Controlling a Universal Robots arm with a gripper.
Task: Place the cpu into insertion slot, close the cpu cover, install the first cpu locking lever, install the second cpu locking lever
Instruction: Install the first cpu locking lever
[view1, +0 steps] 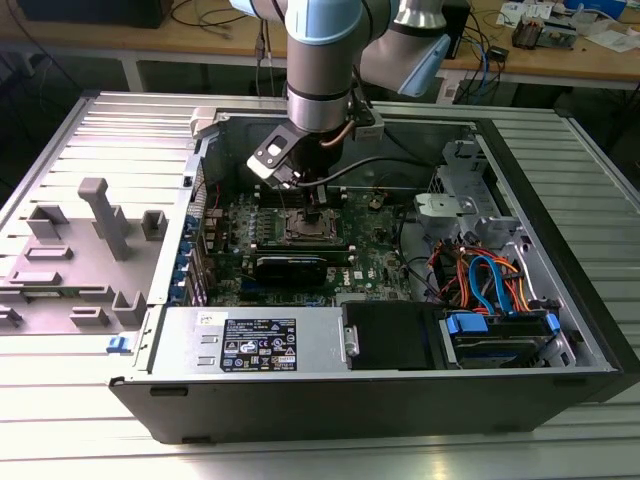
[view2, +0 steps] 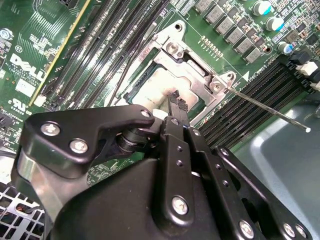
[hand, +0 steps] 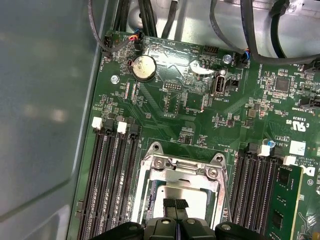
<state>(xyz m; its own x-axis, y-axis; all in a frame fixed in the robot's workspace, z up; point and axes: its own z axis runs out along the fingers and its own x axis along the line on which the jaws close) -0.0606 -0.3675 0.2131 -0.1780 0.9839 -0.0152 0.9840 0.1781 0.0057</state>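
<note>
Tool (hand: 175, 204) closed on nothing, touching the cpu (hand: 195, 196) — cpu cover (hand: 184, 174) framing it, green motherboard (hand: 175, 112) around

The cpu (hand: 194, 196) sits in the insertion slot (view1: 300, 230), mid green motherboard (hand: 170, 115).
Its dull silver-grey top lies flat and shows through the window of the cpu cover (view2: 192, 67), a thin silver frame lying down around it. One thin wire locking lever (view2: 265, 107) juts aslant from the slot's corner, out past the motherboard's edge.
</note>
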